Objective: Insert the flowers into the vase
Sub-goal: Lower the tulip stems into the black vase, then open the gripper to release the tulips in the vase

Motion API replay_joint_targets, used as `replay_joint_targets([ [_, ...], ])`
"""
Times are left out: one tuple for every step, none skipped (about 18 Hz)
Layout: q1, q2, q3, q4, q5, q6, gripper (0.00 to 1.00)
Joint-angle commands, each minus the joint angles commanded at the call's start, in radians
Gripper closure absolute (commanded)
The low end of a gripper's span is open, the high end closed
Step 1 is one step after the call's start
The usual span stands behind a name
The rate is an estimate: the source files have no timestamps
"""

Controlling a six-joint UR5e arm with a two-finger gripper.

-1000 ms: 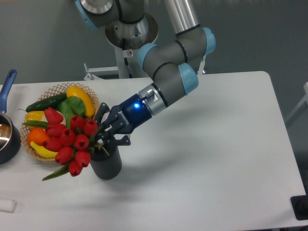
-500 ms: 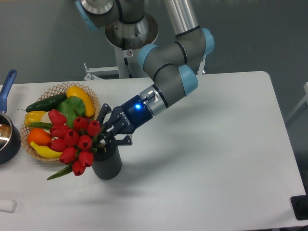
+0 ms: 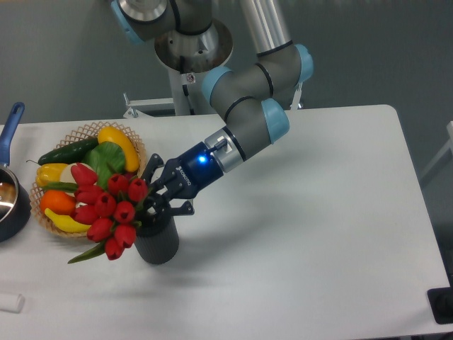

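The flowers (image 3: 107, 210), a bunch of red tulip buds with green leaves, lean out to the left over the rim of the vase (image 3: 158, 243), a short dark ribbed cylinder on the white table. Their stems run into the vase's mouth, where my gripper (image 3: 153, 203) sits right above the rim. The dark fingers (image 3: 170, 205) stand nearly closed around the stems; the stems themselves are mostly hidden behind buds and fingers. One green leaf tip (image 3: 83, 254) hangs low at the left.
A wicker basket (image 3: 132, 139) with a cucumber, yellow and orange peppers and a banana lies directly behind the flowers at the left. A dark pot with a blue handle (image 3: 10, 125) stands at the left edge. A small white object (image 3: 10, 302) lies at the front left.
The flowers tipped up a little and shifted right toward the vase, then stayed nearly still. The gripper's fingers stayed nearly closed around the stems.
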Motion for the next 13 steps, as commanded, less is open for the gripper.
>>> replay_joint_targets([
  [0.0, 0.0, 0.0, 0.0, 0.0, 0.0, 0.56],
  [0.002, 0.0, 0.002, 0.0, 0.0, 0.002, 0.47],
  [0.002, 0.002, 0.003, 0.0, 0.0, 0.005, 0.42],
  [0.002, 0.002, 0.003, 0.0, 0.0, 0.02, 0.33],
  [0.005, 0.002, 0.002, 0.0, 0.0, 0.044, 0.22],
  [0.008, 0.003, 0.0, -0.002, 0.0, 0.058, 0.2],
  [0.009, 0.003, 0.0, 0.0, 0.0, 0.061, 0.16],
  [0.009, 0.003, 0.002, 0.0, 0.0, 0.061, 0.11],
  [0.011, 0.005, 0.003, 0.0, 0.0, 0.061, 0.0],
  [0.012, 0.008, 0.008, 0.0, 0.008, 0.061, 0.0],
  [0.015, 0.014, 0.012, 0.0, 0.037, 0.061, 0.0],
  [0.017, 0.023, 0.015, 0.0, 0.078, 0.061, 0.0],
  [0.017, 0.035, 0.018, 0.0, 0.115, 0.061, 0.0],
])
